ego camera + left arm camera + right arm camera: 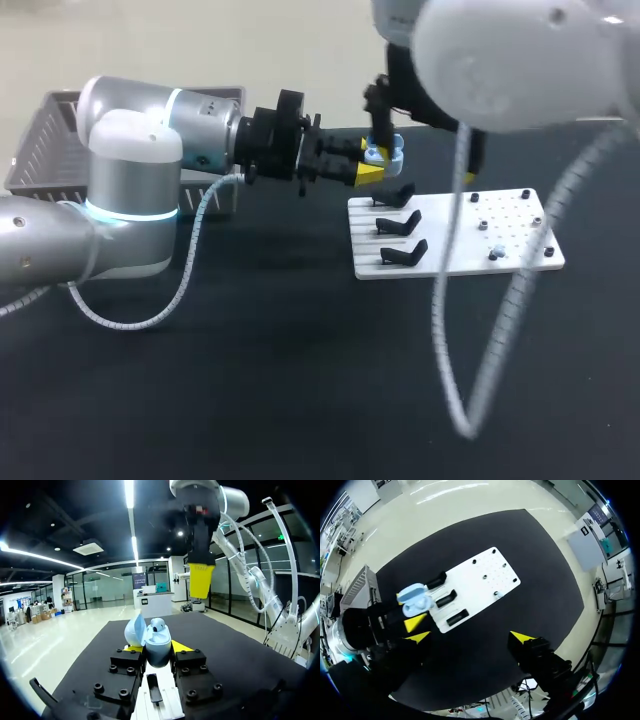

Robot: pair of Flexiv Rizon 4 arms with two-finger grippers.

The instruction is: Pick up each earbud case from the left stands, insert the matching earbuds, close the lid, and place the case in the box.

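1. At far left the grey box (45, 140) waits; our left claw (157, 650) is closed on the pale blue earbud case (156, 645) from both sides, holding it clear of the black surface (250, 350).
2. The case's lid (135, 630) stands open; one rounded earbud (158, 625) appears seated inside; the second well is hidden.
3. Our right claw (470, 637) hangs above the case, fingers spread wide, holding nothing; three black stands (400, 222) on the white plate (510, 215) sit bare.
4. We judge insertion to be in hand; next the right claw must fetch any missing earbud, or press the lid shut.
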